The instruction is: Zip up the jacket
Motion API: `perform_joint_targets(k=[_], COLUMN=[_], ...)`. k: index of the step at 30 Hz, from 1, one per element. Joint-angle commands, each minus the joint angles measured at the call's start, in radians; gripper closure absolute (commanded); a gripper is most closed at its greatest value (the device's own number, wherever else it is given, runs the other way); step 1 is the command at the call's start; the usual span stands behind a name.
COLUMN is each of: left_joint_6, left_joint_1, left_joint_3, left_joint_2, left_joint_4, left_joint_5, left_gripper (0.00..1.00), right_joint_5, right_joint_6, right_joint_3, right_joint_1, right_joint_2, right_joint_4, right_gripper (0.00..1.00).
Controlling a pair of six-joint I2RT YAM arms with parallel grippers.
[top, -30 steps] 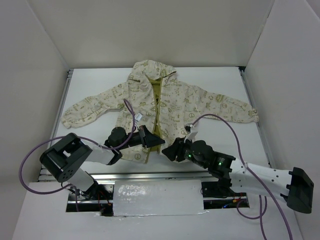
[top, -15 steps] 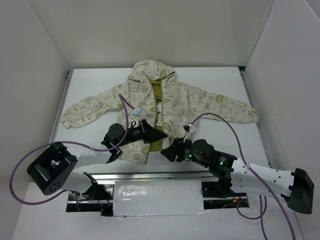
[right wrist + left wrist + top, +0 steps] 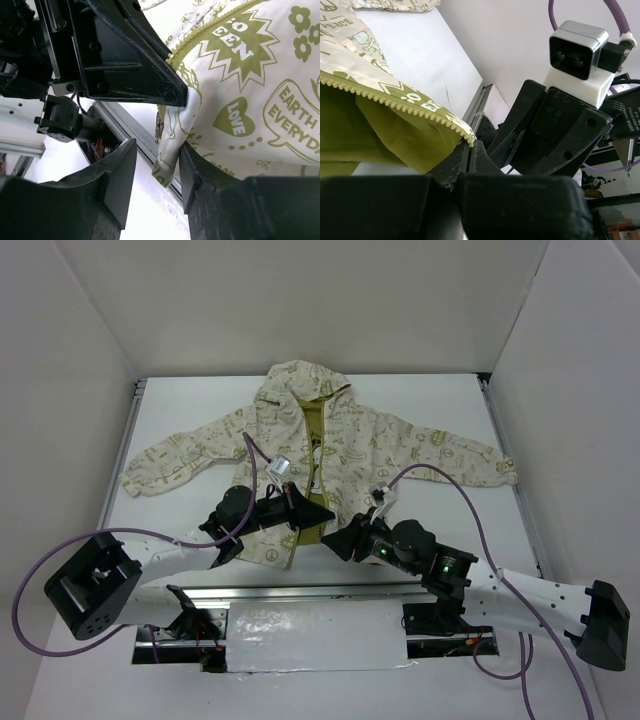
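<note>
cream doodle-print hooded jacket (image 3: pixel 350 445), both arms at its bottom hem
left gripper (image 3: pixel 328 512) pinched shut on the olive zipper edge (image 3: pixel 395 102), right gripper (image 3: pixel 156 170) open around the hem corner (image 3: pixel 169 155)

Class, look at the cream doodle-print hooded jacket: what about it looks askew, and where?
The cream doodle-print jacket lies unzipped, olive lining showing. Its bottom front corner is lifted and crumpled, hanging between the right gripper's open fingers beside the left gripper.

Left pincer (image 3: pixel 327 512), jacket (image 3: pixel 352 440) against right pincer (image 3: pixel 332 543)
</note>
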Motion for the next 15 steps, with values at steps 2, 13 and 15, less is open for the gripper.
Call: perform_joint_targets(k=[2,13,15], left_joint_6=[0.030,-0.003,-0.003], left_joint_1=[-0.007,-0.008,-0.008], left_joint_3=[0.045,0.044,0.042], left_joint_2=[-0.021,-0.013,-0.013], left_joint_4=[0.026,0.057,0.054], left_joint_5=[-0.007,0.007,0.005], left_gripper=[1.00,1.00,1.00], right_joint_5=[-0.003,0.000,0.004], right_joint_6=[-0.038,-0.029,-0.030], right_joint_3=[-0.014,-0.040,-0.040], right_joint_1=[-0.004,-0.006,-0.004], right_joint_2=[-0.001,0.034,0.031], right_joint_4=[0.087,0.138,0.138], right_gripper=[0.55,0.66,0.73])
